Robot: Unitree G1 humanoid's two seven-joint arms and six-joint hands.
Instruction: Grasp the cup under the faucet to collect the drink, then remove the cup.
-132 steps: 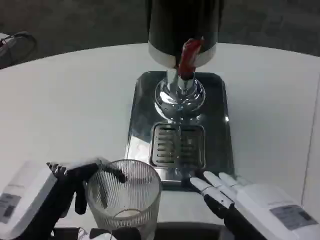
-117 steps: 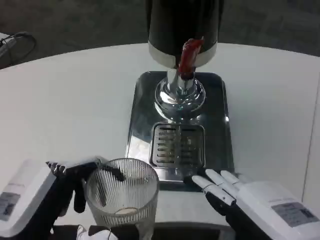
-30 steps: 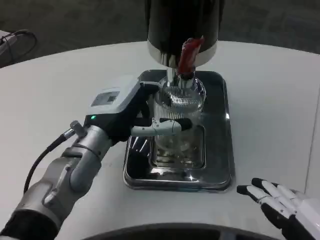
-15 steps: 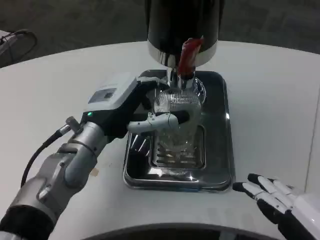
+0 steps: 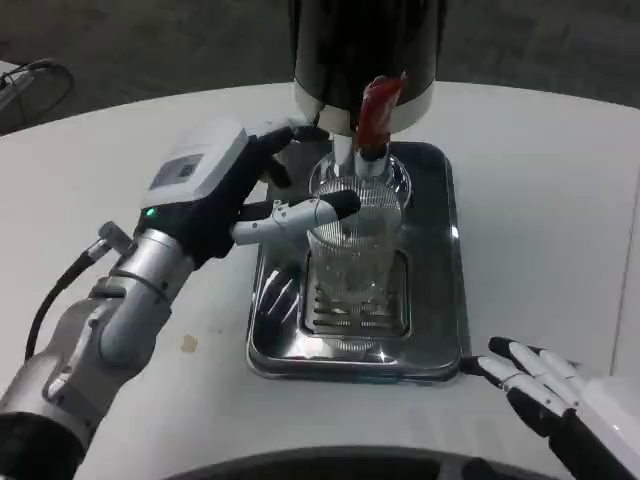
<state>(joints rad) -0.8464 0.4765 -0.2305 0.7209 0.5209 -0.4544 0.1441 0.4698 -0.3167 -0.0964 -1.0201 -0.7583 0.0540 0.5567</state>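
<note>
Head view: left hand (image 5: 225, 190) has let go of the ribbed glass cup (image 5: 355, 250), fingers (image 5: 300, 212) open near its upper wall. Versus half a second ago the hand sits higher and further left, and the cup has stayed in place, its rim right under the faucet (image 5: 372, 120) with the red lever. Cup is over the slotted drip grate (image 5: 355, 290) in the steel tray (image 5: 440, 300), which lies toward the far edge of the white tabletop (image 5: 120, 170). The cup base rests on the grate. Right hand (image 5: 560, 395) at the near right edge, fingers spread wide, holding nothing, little changed. Count: one cup, one tray, one dispenser (image 5: 365, 50), two hands.
</note>
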